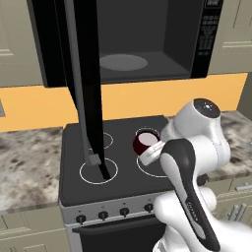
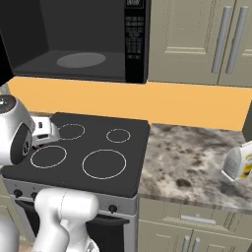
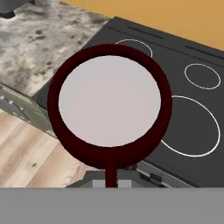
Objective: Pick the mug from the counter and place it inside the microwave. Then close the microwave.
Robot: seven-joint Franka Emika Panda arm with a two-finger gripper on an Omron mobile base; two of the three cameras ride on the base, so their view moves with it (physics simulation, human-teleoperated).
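You see the gripper clenched on the mug, holding it upright above the stovetop, with the open microwave waiting at twelve o'clock to receive it.

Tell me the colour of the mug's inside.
Pale whitish-grey inside the dark red mug; clearest in the hand view.

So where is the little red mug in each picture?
Left base view: the mug is middle right, above the stovetop, by the arm's wrist.
Right base view: I cannot make it out.
Hand view: the mug fills the middle, seen from above.
Shared landmark: the stovetop's white burner rings.
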